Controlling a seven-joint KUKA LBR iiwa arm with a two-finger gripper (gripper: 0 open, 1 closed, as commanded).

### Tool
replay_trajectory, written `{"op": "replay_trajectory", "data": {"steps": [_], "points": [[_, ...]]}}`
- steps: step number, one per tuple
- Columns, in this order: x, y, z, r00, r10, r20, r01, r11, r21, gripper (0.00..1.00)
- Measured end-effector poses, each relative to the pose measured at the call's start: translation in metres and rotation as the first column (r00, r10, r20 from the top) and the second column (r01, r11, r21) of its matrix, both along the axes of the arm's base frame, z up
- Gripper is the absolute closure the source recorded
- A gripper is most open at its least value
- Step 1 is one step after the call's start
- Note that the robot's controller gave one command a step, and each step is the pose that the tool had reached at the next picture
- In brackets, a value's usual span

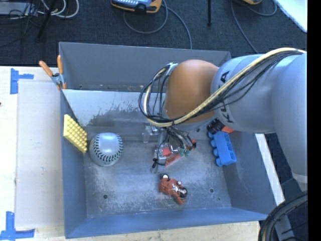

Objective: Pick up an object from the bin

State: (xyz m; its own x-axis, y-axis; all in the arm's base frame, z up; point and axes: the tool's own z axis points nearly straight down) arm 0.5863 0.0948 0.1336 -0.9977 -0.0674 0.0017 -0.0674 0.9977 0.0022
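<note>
Orange wrist cover (193,92) sits nearest the lens and masks the top of the gripper (161,160); open or clenched, can't tell. Well to its view-left: yellow studded plate (75,133) propped against the bin wall (74,185), then a stitched grey ball (106,148). Small red piece (173,158) just beside the gripper, likely target. Red-orange toy (173,189) near its tip, toward the near wall. Blue brick (223,148) further right, apart.

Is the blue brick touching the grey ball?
No, the blue brick lies at the right, while the grey ball sits well apart at the left, beside the yellow block.
</note>
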Motion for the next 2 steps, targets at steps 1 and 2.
{"op": "replay_trajectory", "data": {"steps": [1,2], "points": [[0.000,-0.026,-0.041,0.998,-0.058,0.001,0.058,0.998,-0.003,0.00],[0.002,-0.043,-0.041,1.000,-0.028,-0.005,0.028,1.000,-0.002,0.00]]}}
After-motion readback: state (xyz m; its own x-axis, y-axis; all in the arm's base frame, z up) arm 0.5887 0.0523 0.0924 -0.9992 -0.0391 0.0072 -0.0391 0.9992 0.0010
